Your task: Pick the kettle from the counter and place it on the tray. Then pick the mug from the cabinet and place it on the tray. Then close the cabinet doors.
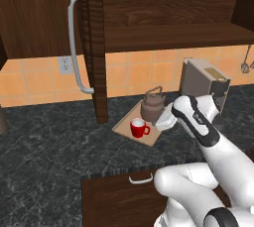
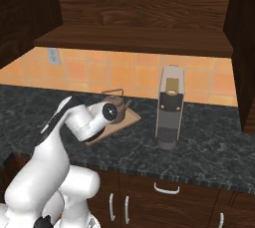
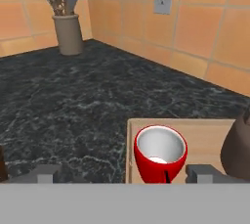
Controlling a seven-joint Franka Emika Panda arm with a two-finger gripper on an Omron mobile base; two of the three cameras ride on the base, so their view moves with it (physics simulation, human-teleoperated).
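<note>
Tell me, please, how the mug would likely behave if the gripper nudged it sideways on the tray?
The mug stands upright on the tray, so it would probably slide rather than roll. It looks small and empty, white inside, so likely light. A push high on the rim might tip it; the kettle beside it could stop it.

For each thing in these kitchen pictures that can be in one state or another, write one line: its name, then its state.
mug: upright on the tray, released
kettle: upright on the tray, beside the mug
tray: flat on the counter, carrying both
pincer: open, fingertips either side of the mug
cabinet doors: open, shelf exposed
drawer: appears shut
</note>
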